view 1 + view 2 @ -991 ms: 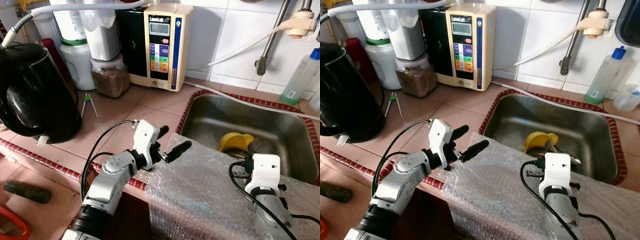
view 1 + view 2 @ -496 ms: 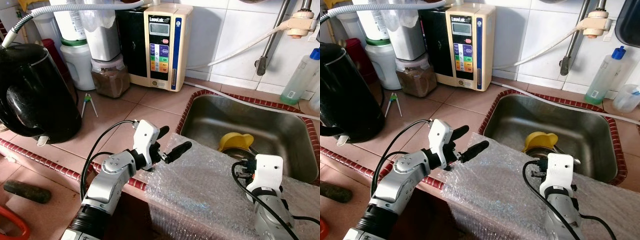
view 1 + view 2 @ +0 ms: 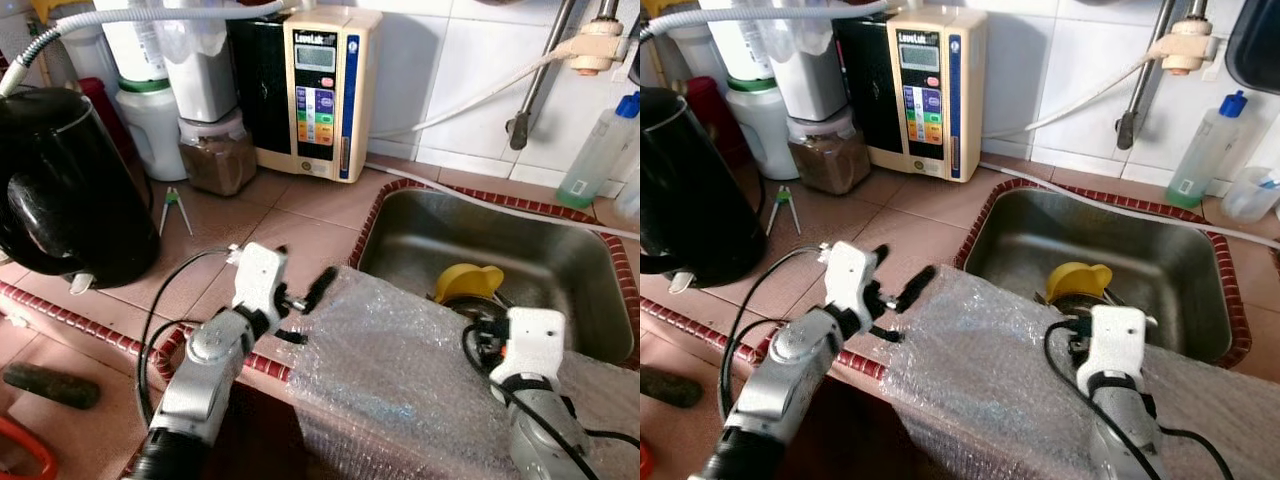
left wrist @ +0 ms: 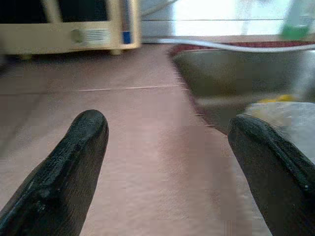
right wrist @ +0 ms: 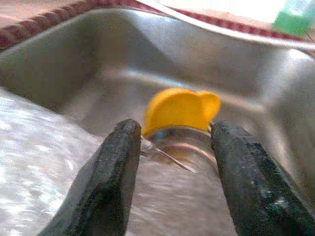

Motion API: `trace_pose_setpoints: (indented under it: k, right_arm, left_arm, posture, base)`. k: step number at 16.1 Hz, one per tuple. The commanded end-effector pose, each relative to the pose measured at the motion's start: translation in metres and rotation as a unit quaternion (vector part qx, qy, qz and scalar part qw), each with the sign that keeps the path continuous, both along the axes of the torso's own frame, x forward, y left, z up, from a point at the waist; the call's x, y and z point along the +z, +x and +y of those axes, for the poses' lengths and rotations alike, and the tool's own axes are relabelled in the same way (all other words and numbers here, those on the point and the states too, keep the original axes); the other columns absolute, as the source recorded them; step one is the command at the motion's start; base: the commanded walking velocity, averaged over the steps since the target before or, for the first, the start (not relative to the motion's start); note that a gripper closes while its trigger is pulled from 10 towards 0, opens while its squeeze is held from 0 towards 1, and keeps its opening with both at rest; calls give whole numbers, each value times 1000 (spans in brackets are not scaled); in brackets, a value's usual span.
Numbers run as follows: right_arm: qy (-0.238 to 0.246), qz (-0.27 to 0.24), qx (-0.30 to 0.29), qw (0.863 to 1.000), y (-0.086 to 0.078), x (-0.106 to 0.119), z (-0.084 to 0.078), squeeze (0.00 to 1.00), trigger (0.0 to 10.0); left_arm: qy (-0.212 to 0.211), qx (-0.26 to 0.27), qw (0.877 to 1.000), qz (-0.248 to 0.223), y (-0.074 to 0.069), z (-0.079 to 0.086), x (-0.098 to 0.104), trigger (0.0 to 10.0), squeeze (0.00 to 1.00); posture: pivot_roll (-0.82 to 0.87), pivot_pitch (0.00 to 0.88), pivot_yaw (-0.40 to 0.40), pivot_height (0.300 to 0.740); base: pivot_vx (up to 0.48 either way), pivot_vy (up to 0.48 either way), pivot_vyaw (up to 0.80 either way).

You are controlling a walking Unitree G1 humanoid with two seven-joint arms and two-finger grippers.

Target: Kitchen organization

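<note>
Right gripper wide open, holding nothing, fingers straddling the metal bowl with yellow plastic piece lying in the sink, at 12 o'clock from the wrist. Left gripper open and empty at 9 o'clock of the bubble wrap. Likely best: centre the bowl between fingers, avoid pinching wrap, close slowly on slippery metal

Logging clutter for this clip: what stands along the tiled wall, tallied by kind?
Water ionizer: 1
Black kettle: 1
Jar of brown powder: 1
Clear bottle with blue cap: 1
White jug with green band: 1
Other containers: several
Total: more than 5
</note>
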State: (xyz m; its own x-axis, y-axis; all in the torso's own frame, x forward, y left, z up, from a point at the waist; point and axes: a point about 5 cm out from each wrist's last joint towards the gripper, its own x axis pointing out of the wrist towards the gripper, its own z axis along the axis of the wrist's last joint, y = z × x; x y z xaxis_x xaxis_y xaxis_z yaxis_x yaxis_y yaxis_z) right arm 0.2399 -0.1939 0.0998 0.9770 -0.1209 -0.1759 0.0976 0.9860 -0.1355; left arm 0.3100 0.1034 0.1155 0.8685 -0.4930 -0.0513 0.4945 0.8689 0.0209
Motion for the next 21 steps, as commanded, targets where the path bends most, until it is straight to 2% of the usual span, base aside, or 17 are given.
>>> trace_pose_setpoints:
  k: [1,4,7,10,13,17,19,21]
  right_arm:
    - [-13,-15,40,999,1,5,14,1000,10000]
    - [-70,-65,64,993,2,19,23,1000,10000]
    - [-94,-99,72,988,3,30,24,1000,10000]
    - [-125,-125,99,979,3,37,33,1000,10000]
    - [-129,-136,123,975,3,41,42,1000,10000]
    - [-128,-134,121,975,3,39,41,1000,10000]
    - [-118,-133,115,977,3,40,40,992,10000]
    - [-130,-137,128,974,3,41,43,984,10000]
  left_arm:
    - [11,24,1000,-12,1,5,1,10000,0]
    - [18,58,998,-25,3,9,3,10000,0]
    - [50,118,991,-36,5,17,0,10000,0]
    - [56,144,987,-40,6,23,0,10000,0]
    - [56,167,983,-42,9,28,1,10000,0]
    - [58,178,981,-41,9,27,1,10000,0]
    - [53,177,982,-36,9,26,1,10000,0]
    - [72,172,981,-51,9,27,1,10000,0]
  posture:
    - [11,0,28,740]
    - [14,0,26,740]
    - [13,0,26,740]
    - [14,0,24,740]
    - [14,0,23,740]
    - [13,0,25,740]
    - [12,0,26,740]
    - [12,0,26,740]
  base:
    - [0,0,0]
    - [0,0,0]
    - [0,0,0]
    - [0,0,0]
    - [0,0,533]
    - [0,0,742]
    - [0,0,0]
    - [0,0,0]
